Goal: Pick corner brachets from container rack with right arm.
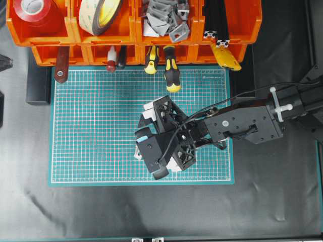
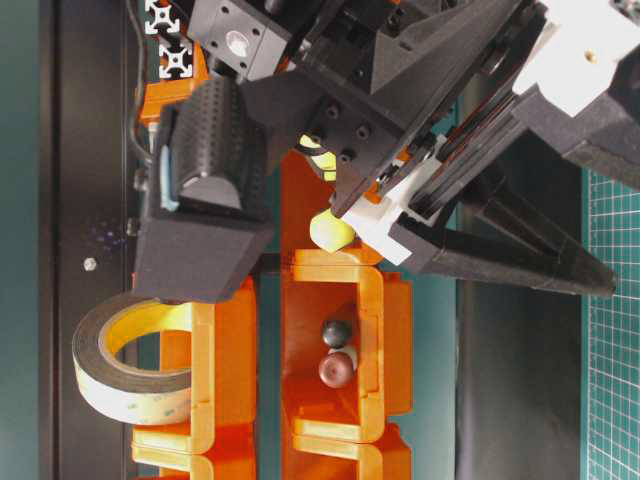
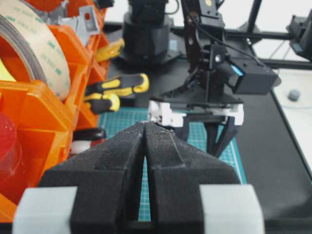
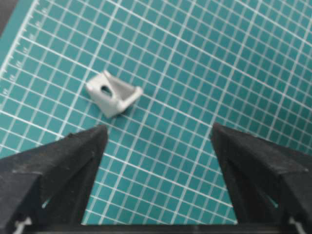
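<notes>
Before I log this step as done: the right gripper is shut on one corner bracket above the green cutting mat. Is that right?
Not quite. The right gripper is above the green cutting mat, but its jaws stand wide open and hold nothing. The corner bracket lies loose on the mat between and ahead of the fingertips, touching neither. The right wrist view shows this.

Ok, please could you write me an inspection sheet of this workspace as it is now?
Surface: green cutting mat on black cover.
Job's things: corner brackets piled in container rack; one loose bracket lies on the mat, ungripped.
Clutter: red tape, beige tape roll, screwdrivers, black bars, all in the rack.
Grippers: right gripper jaws open above the loose bracket; left gripper jaws shut, empty.
Cables: black cable along the right arm, white tie.
Surroundings: black frame tubes behind the table.
</notes>
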Controlling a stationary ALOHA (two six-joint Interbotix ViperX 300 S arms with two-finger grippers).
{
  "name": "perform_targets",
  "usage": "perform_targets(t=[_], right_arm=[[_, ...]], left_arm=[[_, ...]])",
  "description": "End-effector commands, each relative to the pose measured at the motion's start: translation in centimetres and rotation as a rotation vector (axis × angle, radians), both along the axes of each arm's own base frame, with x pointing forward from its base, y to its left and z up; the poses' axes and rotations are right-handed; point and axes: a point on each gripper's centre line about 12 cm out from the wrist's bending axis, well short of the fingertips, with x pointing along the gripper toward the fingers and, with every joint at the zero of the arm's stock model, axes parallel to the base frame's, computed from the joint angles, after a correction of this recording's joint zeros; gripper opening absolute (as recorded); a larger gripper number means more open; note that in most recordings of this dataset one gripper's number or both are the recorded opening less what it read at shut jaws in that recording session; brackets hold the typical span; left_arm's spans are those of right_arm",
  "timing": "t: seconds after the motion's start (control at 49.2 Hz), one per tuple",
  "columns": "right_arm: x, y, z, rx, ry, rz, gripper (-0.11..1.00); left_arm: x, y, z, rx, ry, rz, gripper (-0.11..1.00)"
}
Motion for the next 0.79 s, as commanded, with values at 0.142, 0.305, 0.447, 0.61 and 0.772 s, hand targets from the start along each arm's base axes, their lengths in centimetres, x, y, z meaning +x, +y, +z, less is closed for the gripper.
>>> perform_targets(t=[0.142, 0.305, 0.447, 0.61, 0.772], right_arm=[[-0.8, 1.2, 4.0, 0.065, -0.069, -0.035, 0.82], [-3.6, 2.0, 7.2, 0.110, -0.097, -0.060, 0.82], [-6.8, 2.1, 10.8, 0.176, -0.161, -0.082, 0.82], [-10.5, 1.1, 15.0, 0.284, -0.283, -0.120, 0.81], [-14.7, -0.6, 17.9, 0.366, -0.426, -0.120, 0.81]], left_arm=[[-0.1, 0.0, 1.1, 0.005, -0.012, -0.001, 0.00], [-0.1, 0.0, 0.9, 0.003, 0.003, 0.000, 0.00], [0.0, -0.2, 0.8, 0.001, 0.006, -0.010, 0.00], [-0.2, -0.4, 0.8, 0.004, 0.017, -0.024, 0.00], [-0.4, -0.6, 0.6, 0.006, 0.041, -0.034, 0.00]])
